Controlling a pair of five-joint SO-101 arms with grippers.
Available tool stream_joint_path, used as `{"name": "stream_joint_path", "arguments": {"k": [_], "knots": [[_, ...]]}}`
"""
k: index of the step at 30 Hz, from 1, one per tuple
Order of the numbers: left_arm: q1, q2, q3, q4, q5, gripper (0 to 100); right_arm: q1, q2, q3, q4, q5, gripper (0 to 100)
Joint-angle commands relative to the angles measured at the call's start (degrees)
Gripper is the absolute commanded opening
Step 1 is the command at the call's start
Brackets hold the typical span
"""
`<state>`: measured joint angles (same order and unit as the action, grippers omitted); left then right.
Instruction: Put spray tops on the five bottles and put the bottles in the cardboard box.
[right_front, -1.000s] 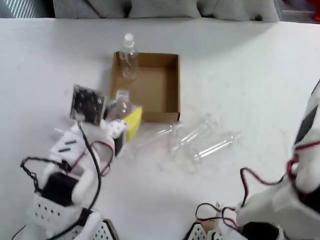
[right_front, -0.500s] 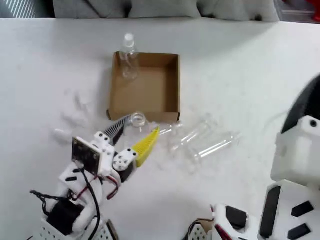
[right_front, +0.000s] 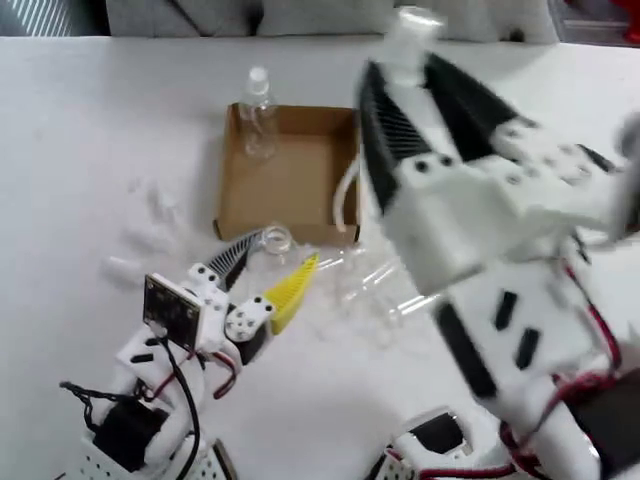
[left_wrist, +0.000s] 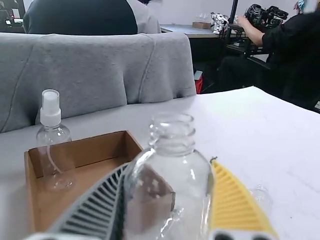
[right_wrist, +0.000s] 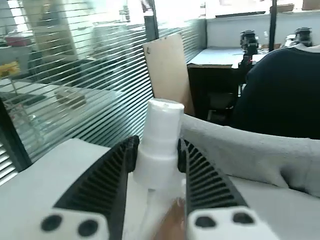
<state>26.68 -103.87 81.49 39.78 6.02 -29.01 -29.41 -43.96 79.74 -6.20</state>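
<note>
My left gripper is shut on a clear bottle with a bare neck, held upright just in front of the cardboard box. In the left wrist view the bottle stands between the grey and yellow fingers of the left gripper. My right gripper, raised high near the camera above the box's right side, is shut on a white spray top whose tube hangs below. That spray top sits pinched in the right gripper. A capped bottle stands in the box's far left corner.
Several clear bottles without tops lie on the table right of the box's front. Loose spray tops lie on the table left of the box. The capped bottle and the box show beyond my left gripper.
The left gripper drew back from the box's front left corner with the bottle, then held still. The right arm swung up from the lower right to high above the box's right side.
</note>
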Motion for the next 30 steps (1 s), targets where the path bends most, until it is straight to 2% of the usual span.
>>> {"name": "stream_joint_path", "arguments": {"k": [1, 8, 15, 20, 30], "knots": [[-2.6, -0.7, 1.8, -1.5, -0.4, 2, -2.9, 0.9, 5.1, -5.6, -0.3, 1.8], [-2.8, -0.7, 7.7, -9.5, -0.4, 2, -2.9, 1.0, 19.5, -17.3, -0.3, 1.8], [-2.8, -0.7, 8.3, -9.9, -0.4, 2, -3.0, 0.9, 31.1, -28.4, -0.4, 1.8], [-2.8, -0.7, 8.5, -9.9, -0.4, 2, -3.0, 0.8, 33.1, -28.9, -0.8, 1.7], [-2.8, -0.7, 9.0, -9.9, -0.4, 2, -5.4, -3.9, 33.1, -23.3, -0.9, 1.7]]}}
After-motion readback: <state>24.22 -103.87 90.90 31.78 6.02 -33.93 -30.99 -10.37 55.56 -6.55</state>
